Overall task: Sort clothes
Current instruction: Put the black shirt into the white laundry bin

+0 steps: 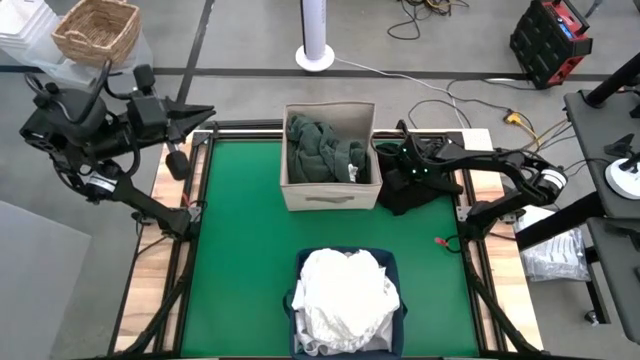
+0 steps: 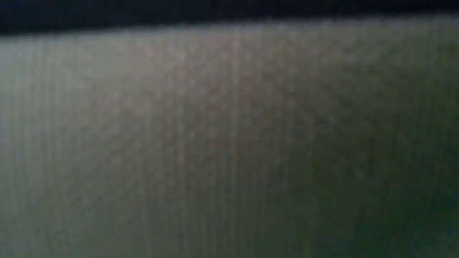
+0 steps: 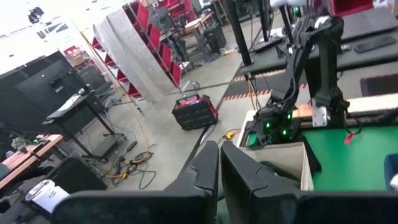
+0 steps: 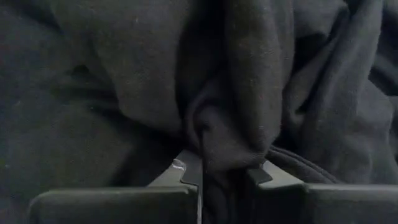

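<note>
Your right gripper (image 4: 224, 171) has its jaws clenched on a fold of the black garment (image 4: 124, 81): soft, matte, deeply creased cloth bunched between and ahead of them, beside the beige fabric box (image 1: 330, 195). Your left gripper (image 3: 219, 163) waits off the tabletop (image 1: 240, 250), jaws pressed together. The low view seems blocked by fabric.
</note>
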{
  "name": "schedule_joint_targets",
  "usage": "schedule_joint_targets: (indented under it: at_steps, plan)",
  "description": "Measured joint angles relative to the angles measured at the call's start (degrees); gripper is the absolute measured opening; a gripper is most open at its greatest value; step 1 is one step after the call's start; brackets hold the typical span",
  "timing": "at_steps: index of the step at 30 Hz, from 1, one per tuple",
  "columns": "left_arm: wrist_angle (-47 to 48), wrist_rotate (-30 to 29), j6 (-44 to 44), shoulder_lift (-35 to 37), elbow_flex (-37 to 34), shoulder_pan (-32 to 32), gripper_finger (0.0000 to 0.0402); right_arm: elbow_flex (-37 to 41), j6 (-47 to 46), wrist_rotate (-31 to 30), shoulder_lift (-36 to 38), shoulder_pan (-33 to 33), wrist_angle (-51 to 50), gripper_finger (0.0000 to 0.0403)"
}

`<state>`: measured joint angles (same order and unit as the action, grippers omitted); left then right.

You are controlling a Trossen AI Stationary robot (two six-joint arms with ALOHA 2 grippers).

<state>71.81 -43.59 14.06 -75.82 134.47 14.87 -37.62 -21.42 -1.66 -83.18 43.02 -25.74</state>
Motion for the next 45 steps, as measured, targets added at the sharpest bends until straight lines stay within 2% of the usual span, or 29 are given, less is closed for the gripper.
schedule_joint_targets:
  at_steps: [5, 9, 15, 21, 26, 35, 45]
  plan:
    - [-1.9, 0.0, 0.0, -0.1, 0.0, 0.0, 0.0000, -0.7, 0.0, -1.0, 2.4, 0.2, -0.8, 0.0032]
    - [-2.8, -0.9, 0.0, -0.2, 0.0, 0.0, 0.0000, -3.3, 0.4, -2.4, 7.0, 0.3, -6.2, 0.0032]
    - [-2.8, -0.9, 0.0, -0.9, 0.0, 0.0, 0.0000, -10.0, 0.6, -4.9, 15.9, 0.3, -14.8, 0.0032]
    - [-2.8, -1.0, 0.0, -1.5, 0.0, 0.0, 0.0000, -18.1, -1.1, -5.1, 24.8, 0.3, -16.6, 0.0032]
    - [-2.8, -1.0, 0.0, -1.6, 0.0, 0.0, 0.0000, -26.9, -0.9, -5.2, 29.1, 0.3, -15.5, 0.0032]
    - [-2.8, -1.1, 0.4, -1.7, 0.0, 0.0, 0.0000, -43.8, 3.1, -2.2, 27.5, 0.1, -8.4, 0.0032]
    - [-2.8, -1.1, 0.4, -1.7, 0.0, 0.0, 0.0000, -61.3, 3.4, 10.5, 16.4, 0.1, 1.1, 0.0032]
